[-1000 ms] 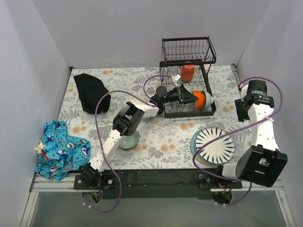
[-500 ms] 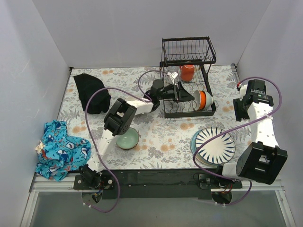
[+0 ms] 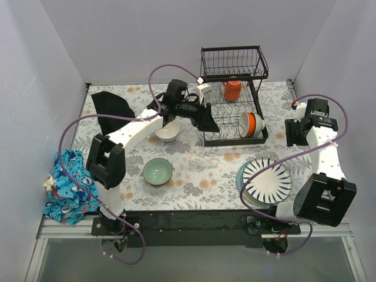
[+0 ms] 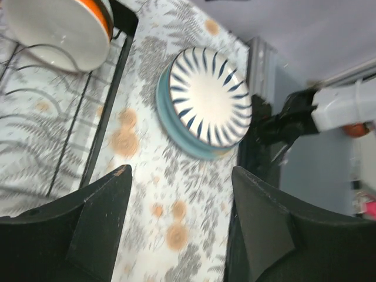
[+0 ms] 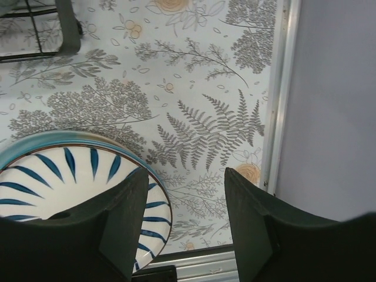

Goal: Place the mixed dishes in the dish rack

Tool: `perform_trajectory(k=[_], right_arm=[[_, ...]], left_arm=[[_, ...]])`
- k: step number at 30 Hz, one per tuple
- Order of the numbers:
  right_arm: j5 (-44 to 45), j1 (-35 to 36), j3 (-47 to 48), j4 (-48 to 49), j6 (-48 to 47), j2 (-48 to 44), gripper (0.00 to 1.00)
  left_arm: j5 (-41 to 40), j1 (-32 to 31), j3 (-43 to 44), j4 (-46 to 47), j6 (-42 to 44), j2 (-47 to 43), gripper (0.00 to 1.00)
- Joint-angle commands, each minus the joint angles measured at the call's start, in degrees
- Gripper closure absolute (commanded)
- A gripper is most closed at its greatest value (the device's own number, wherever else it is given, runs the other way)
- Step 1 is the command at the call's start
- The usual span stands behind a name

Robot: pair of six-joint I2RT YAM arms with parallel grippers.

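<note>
The black wire dish rack (image 3: 234,70) stands at the back centre. An orange mug (image 3: 232,90) and an orange-outside bowl (image 3: 251,124) sit in its lower tray; the bowl also shows in the left wrist view (image 4: 61,29). My left gripper (image 3: 208,122) is open and empty, just left of the rack (image 4: 179,171). A small white bowl (image 3: 167,131) lies under that arm. A pale-green-inside bowl (image 3: 158,171) sits nearer. Striped plates (image 3: 265,181) are stacked at the front right (image 4: 207,101) (image 5: 59,176). My right gripper (image 3: 292,133) is open and empty (image 5: 187,173), right of the rack.
A black cloth (image 3: 111,108) lies at the back left. A blue patterned cloth (image 3: 73,185) lies at the left front edge. White walls close in the table on three sides. The table's right rail (image 5: 281,88) runs beside the right gripper.
My left gripper has let go of the orange-outside bowl in the rack's lower tray and drawn back left out of the rack. The right gripper has barely moved.
</note>
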Motion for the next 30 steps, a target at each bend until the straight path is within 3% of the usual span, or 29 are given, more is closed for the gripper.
perform_trajectory(k=[1, 2, 5, 7, 12, 18, 24, 30], right_arm=[[-7.9, 0.06, 2.32, 1.94, 1.37, 1.06, 0.38], [-10.44, 0.5, 2.67, 1.77, 1.11, 0.97, 0.38], [-14.14, 1.99, 2.85, 1.24, -0.39, 0.27, 0.38], [-15.21, 2.87, 1.71, 1.24, -1.09, -0.7, 0.38], [-16.53, 5.34, -1.37, 1.41, -0.65, -3.16, 0.38], [-16.09, 5.87, -4.01, 1.42, -0.04, -5.71, 0.37], [-16.0, 5.87, -4.8, 1.15, 0.66, -7.38, 0.37], [-15.74, 5.78, -6.99, 0.98, 0.66, -9.48, 0.37]], left_arm=[[-9.21, 2.9, -2.25, -34.13, 29.12, -12.68, 0.33], [-11.83, 4.56, -3.13, -37.56, 37.51, -14.53, 0.33], [-15.71, 5.72, -8.83, -50.14, 51.52, -21.63, 0.34], [-19.84, 5.72, -12.78, -55.51, 56.56, -25.69, 0.34], [-25.83, 5.28, -24.22, -58.25, 63.16, -36.06, 0.33], [-33.04, -0.08, -31.52, -53.95, 63.18, -40.13, 0.32], [-34.35, -2.54, -31.44, -49.39, 57.9, -33.9, 0.33], [-35.16, -3.51, -31.0, -47.44, 56.58, -29.06, 0.42]])
